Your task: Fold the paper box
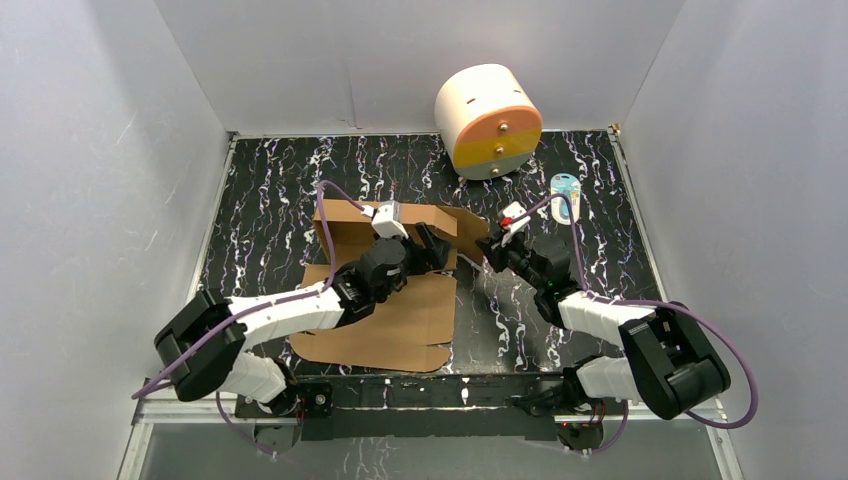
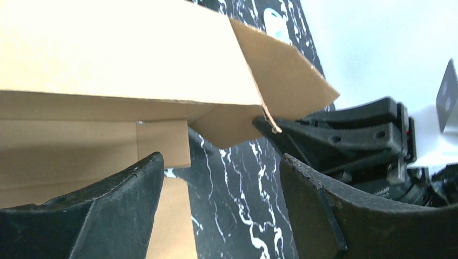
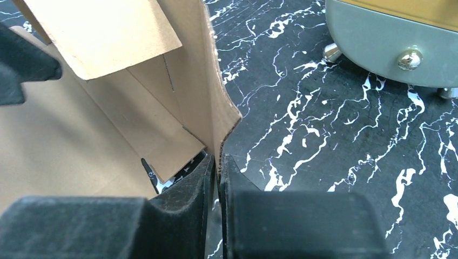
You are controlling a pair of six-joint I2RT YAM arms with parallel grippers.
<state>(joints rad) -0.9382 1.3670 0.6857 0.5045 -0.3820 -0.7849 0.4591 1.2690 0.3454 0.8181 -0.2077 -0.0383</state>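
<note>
The paper box is a brown corrugated sheet lying on the black marbled table, its far part folded up into walls. My left gripper is open over the box's right side, near the raised wall; nothing sits between its fingers. My right gripper is shut on the edge of the box's right side flap, which stands upright between its fingers. In the left wrist view the right gripper shows pinching that flap's corner.
A white cylinder with an orange-yellow face stands at the back of the table, its grey base in the right wrist view. A small blue-and-white package lies right of it. White walls enclose the table.
</note>
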